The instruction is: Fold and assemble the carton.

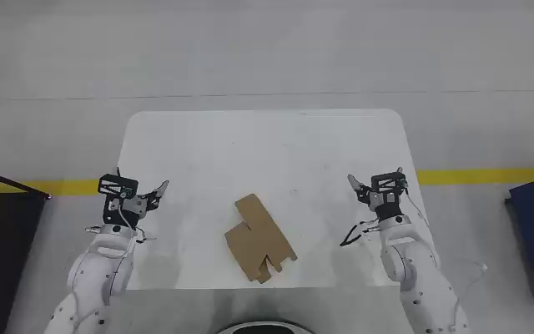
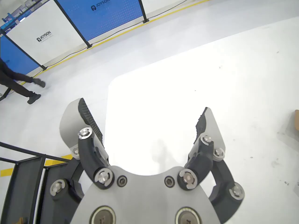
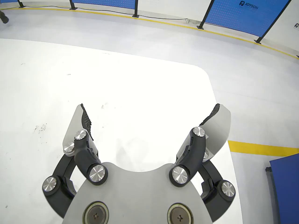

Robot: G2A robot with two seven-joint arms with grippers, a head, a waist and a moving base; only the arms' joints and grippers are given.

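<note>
- Carton (image 1: 259,238) in the top view lies flat and unfolded on the table (image 1: 250,142), between my left gripper (image 1: 140,185) and my right gripper (image 1: 375,182) and nearer the table's near edge than either. Neither touches it. Both hang spread by the table's side edges, well apart from the board. I take this for a ready stance, one tool on each side so that each can take a flap.
- Left wrist view: my left gripper (image 2: 143,104) is spread wide, with nothing between the jaws. Bare table lies ahead of the tips and its rounded far corner sits beyond the outer finger. A brown bit of carton (image 2: 296,120) shows off past the inner finger, with open room to sweep toward it.
- Right wrist view: my right gripper (image 3: 150,105) is spread and empty too. The table's side edge runs beneath the outer finger, so I judge my free room is all inward.
</note>
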